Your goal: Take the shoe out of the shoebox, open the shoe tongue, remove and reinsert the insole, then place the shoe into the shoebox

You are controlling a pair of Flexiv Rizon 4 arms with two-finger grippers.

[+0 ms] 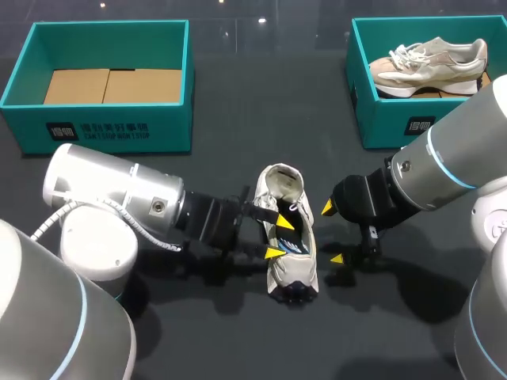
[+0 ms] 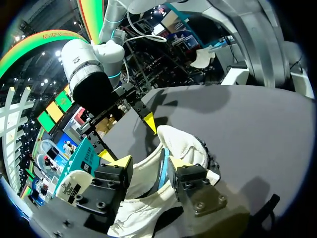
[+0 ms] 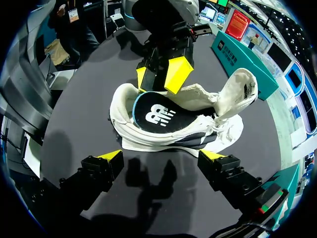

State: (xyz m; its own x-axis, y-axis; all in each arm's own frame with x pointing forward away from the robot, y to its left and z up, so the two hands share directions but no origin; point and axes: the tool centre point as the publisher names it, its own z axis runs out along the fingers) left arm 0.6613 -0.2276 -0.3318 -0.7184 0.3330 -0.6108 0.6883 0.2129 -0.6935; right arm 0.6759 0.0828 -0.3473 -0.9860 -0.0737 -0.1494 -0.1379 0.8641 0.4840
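Observation:
A white shoe (image 1: 297, 269) lies on the dark table, heel toward me, its tongue (image 1: 281, 180) folded back and up. The dark insole (image 3: 153, 116) with a white logo lies inside the shoe (image 3: 171, 136). My left gripper (image 1: 279, 237) comes in from the shoe's left side, its fingers apart along the shoe's length, both yellow tips over that side. My left gripper (image 2: 151, 162) holds nothing. On the shoe's right side my right gripper (image 1: 332, 233) stands wide open, its fingers (image 3: 111, 157) clear of the shoe.
A teal shoebox (image 1: 95, 127) with a bare cardboard floor stands at the back left. A second teal box (image 1: 380, 119) at the back right holds another pale shoe (image 1: 428, 63). Both arms crowd the table's middle.

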